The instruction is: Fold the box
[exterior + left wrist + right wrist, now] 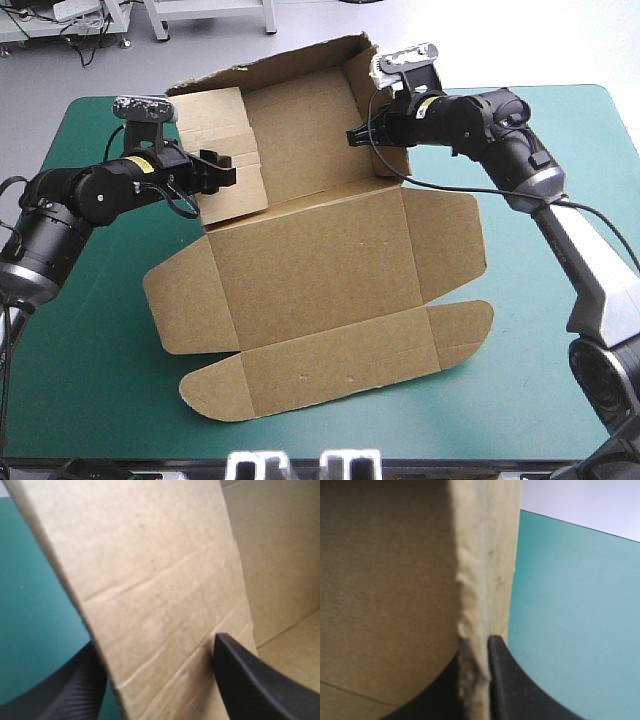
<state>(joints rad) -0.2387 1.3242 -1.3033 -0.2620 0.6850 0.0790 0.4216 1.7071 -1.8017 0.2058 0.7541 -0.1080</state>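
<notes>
The brown box (320, 260) lies in the middle of the teal-green cover, its back part raised and its lid flat toward the front edge. My left gripper (218, 170) is at the raised left wall. In the left wrist view that wall (150, 570) slants across the gap of the open left gripper (156, 640), one black finger on each side. My right gripper (358, 135) is at the raised right wall. The right wrist view shows the wall (470, 580) edge-on, with the right gripper (476, 642) shut on it.
Bare teal-green cover (90, 330) lies to the left, right and front of the box. The lid's rounded side flaps (460, 335) reach out to the left and right. Both arms come in over the table's back half.
</notes>
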